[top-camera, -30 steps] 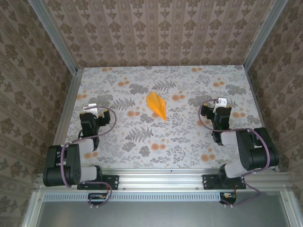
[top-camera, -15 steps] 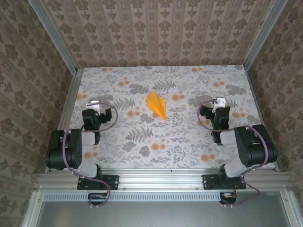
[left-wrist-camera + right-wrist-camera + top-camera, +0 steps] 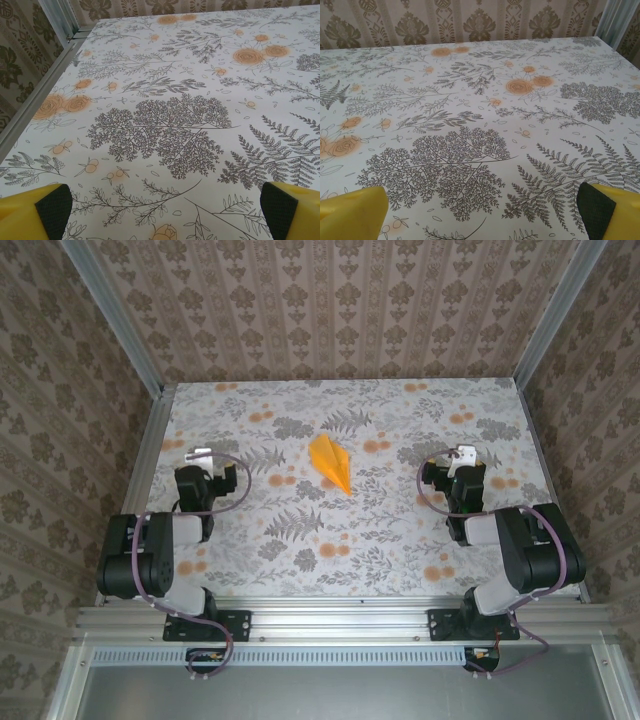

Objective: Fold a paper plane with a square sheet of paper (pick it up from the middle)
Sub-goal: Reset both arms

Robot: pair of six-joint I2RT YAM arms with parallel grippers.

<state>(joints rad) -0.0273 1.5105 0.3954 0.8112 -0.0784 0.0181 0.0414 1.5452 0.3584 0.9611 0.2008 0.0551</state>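
Because the paper plane (image 3: 330,464) is only thin folded orange paper, expect it to be very light, easily creased and apt to slide on the smooth patterned surface (image 3: 400,530). If you lift it, pinch gently across the layered body near its middle, not the sharp nose or the loose wing edges. Your left end effector (image 3: 199,456) sits at the left side, spread wide with nothing in it, and the plane lies well apart from it, off to its right. The plane rests flat near the centre, nose pointing toward the near right. Your right end effector (image 3: 465,456) sits at the right side, equally wide open and empty, also well apart from the plane.
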